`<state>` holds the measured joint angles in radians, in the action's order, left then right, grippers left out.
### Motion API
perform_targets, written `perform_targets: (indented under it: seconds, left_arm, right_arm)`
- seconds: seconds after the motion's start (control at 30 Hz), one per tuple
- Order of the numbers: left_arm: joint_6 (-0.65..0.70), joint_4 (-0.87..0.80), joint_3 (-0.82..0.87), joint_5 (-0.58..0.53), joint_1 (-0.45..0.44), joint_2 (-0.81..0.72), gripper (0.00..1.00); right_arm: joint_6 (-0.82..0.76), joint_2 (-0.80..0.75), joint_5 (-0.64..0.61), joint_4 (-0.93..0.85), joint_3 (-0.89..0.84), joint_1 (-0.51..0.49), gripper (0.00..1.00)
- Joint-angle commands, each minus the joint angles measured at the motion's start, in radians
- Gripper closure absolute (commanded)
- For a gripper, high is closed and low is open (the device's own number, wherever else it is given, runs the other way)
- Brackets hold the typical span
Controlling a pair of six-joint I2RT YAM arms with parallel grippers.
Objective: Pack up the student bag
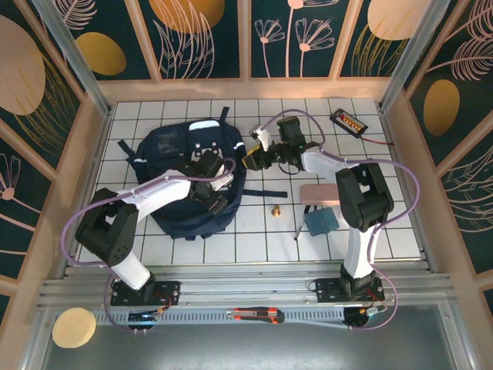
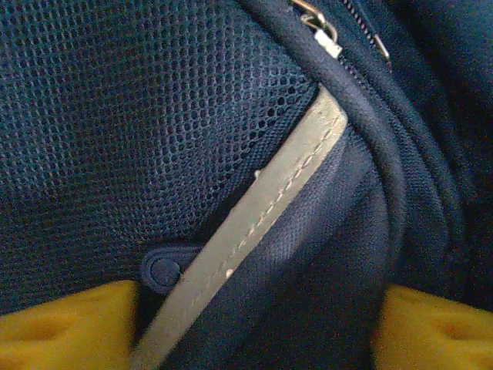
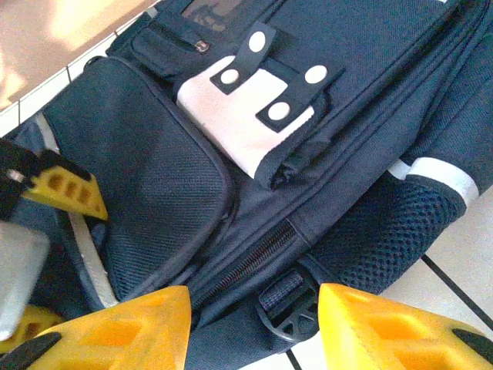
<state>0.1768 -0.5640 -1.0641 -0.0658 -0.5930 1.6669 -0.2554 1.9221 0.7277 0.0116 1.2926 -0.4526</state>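
While my fingers crowd the student bag [image 1: 173, 154], a snag is my worry.
It lies slumped on the left-centre of the bench [image 1: 370, 231]. My left fingers [image 2: 69, 324] straddle a soft fold of open-weave mesh [image 2: 139, 116] and a flat, stitched grey stripe [image 2: 262, 208]. They do not pinch it yet; closing there could catch the mesh or drag the limp bag. My right fingers [image 3: 393, 331] stand half-wide and empty by a hard black buckle [image 3: 289, 312] and zip teeth [image 3: 246, 262], which could hook a tip.

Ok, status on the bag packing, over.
Left end effector open, straddling grey stripe on student bag. Right end effector open at side buckle. Pink item unpacked on table.
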Motion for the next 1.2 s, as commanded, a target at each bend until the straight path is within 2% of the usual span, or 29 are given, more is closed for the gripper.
perform_targets:
  seconds: [0.0, 0.17, 0.33, 0.53, 0.67, 0.83, 1.17]
  left_arm:
    - [0.002, 0.020, -0.016, -0.084, 0.008, 0.023, 0.44]
    - [-0.009, 0.024, -0.005, -0.074, 0.007, -0.019, 1.00]
    - [-0.004, -0.011, -0.029, -0.075, 0.009, -0.110, 1.00]
    - [0.039, -0.069, -0.092, -0.039, 0.015, -0.219, 1.00]
    - [0.096, -0.069, -0.068, 0.019, 0.017, -0.284, 1.00]
    - [0.147, -0.016, -0.013, 0.012, 0.022, -0.403, 1.00]
    - [0.176, 0.025, -0.056, -0.012, 0.068, -0.435, 1.00]
  right_arm:
    - [0.017, -0.067, 0.019, 0.037, -0.027, -0.006, 0.52]
    - [-0.009, -0.100, 0.035, 0.073, -0.070, -0.007, 0.53]
    - [-0.246, -0.142, 0.063, 0.112, -0.134, -0.021, 0.51]
    - [-0.430, -0.090, 0.072, 0.061, -0.054, -0.054, 0.50]
    - [-0.466, -0.054, 0.067, 0.077, -0.013, -0.087, 0.50]
    - [-0.495, -0.009, 0.088, 0.046, 0.026, -0.121, 0.51]
    - [-0.510, -0.017, 0.120, 0.027, -0.034, -0.146, 0.51]
